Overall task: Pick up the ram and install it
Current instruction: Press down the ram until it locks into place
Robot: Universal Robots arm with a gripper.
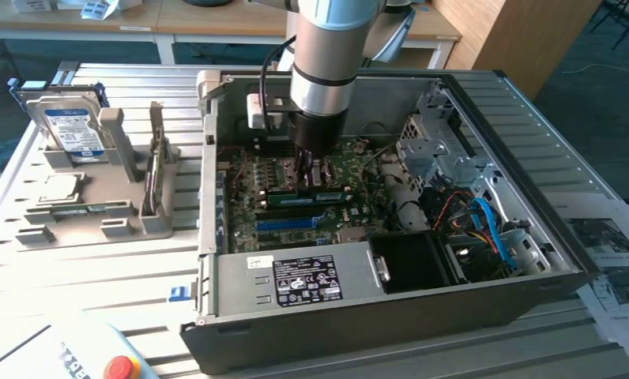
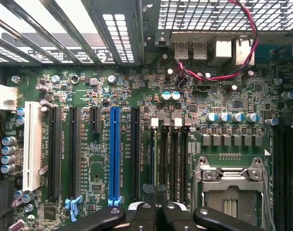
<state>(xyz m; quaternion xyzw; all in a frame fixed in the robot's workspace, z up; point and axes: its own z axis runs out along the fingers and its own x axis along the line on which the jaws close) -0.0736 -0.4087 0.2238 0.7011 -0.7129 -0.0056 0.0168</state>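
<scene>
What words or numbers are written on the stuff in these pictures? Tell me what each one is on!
None can be read for sure.
Power supply label: white print and symbols, too small.
Hard drive label: blue and white, blurred.
Motherboard: white lettering beside the blue slot, too small.
Printed sheets: pictures and text, too small.
Red button: no words show.

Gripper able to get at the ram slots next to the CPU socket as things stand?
Probably yes: the case is open, the gripper hangs right over the ram slots, and nothing covers them.
</scene>
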